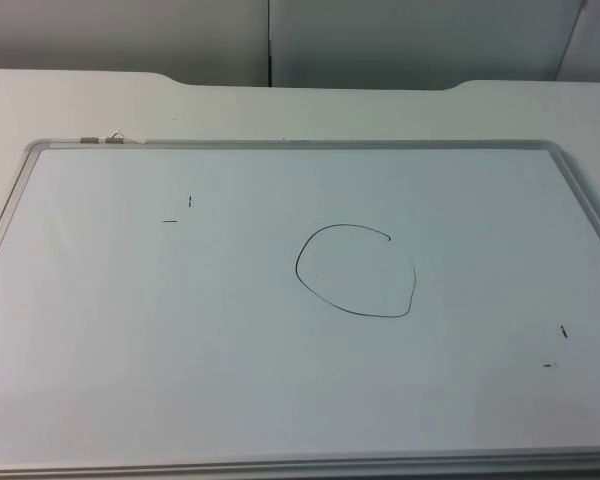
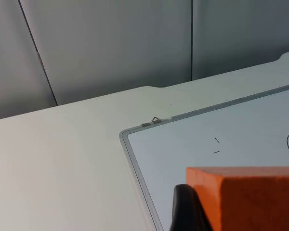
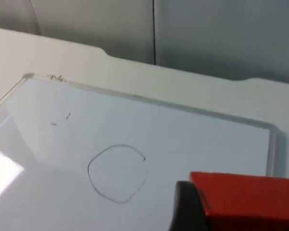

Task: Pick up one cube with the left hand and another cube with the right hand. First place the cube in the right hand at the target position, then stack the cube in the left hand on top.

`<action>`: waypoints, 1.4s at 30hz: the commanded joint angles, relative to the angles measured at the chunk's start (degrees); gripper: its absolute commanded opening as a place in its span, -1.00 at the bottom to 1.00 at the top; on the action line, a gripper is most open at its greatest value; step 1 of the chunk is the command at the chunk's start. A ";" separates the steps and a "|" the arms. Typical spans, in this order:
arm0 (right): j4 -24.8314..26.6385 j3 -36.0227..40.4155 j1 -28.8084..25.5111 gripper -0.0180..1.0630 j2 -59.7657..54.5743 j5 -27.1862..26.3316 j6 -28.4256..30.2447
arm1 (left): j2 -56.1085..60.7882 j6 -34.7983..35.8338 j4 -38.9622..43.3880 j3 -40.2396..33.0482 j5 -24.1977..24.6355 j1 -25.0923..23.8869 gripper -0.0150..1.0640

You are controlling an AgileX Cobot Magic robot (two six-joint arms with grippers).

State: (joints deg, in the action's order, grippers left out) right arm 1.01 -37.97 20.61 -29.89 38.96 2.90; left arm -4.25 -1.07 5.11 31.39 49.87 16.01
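Glossy whiteboard [image 1: 280,380], metal frame [image 1: 310,145]

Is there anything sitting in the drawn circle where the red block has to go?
No. The drawn circle on the whiteboard has nothing inside it. The right gripper holds the red cube above the board, and the left gripper holds the orange cube.

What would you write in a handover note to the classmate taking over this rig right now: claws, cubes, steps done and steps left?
Left claw: shut on the orange cube, held above the whiteboard's left edge.
Right claw: shut on the red cube, held up high, away from the drawn circle.
Done: both cubes are picked up.
Circle holds nothing yet.
Left: set the red cube inside the circle, presumably the target, then stack the orange cube on top.
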 commanded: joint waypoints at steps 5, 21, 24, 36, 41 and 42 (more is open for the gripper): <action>3.47 7.35 0.02 -0.97 3.27 -3.40 4.07 | 0.37 0.39 0.79 -0.12 -1.17 0.30 -0.98; 21.98 6.75 0.02 -0.97 -2.15 -3.68 28.30 | 0.37 0.39 0.79 -0.12 -1.17 0.30 -0.98; 24.74 5.24 0.02 -0.97 -7.30 -1.84 30.68 | 0.37 0.39 0.79 -0.12 -1.17 0.30 -0.98; 26.61 -10.51 5.28 -0.97 -41.64 -4.41 25.96 | 0.37 0.39 0.70 -0.12 -1.17 0.30 -0.98; 20.21 -18.77 9.43 -0.97 -55.49 -7.33 16.17 | 0.37 0.39 0.59 -0.12 -1.17 0.30 -0.98; 18.38 -20.46 9.91 -0.97 -58.40 -7.20 14.16 | 0.37 0.39 0.59 -0.12 -1.17 0.30 -0.98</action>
State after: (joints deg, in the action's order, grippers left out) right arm 22.76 -54.82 29.36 -82.93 33.00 21.73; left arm -4.25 -1.07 5.74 31.39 49.87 16.01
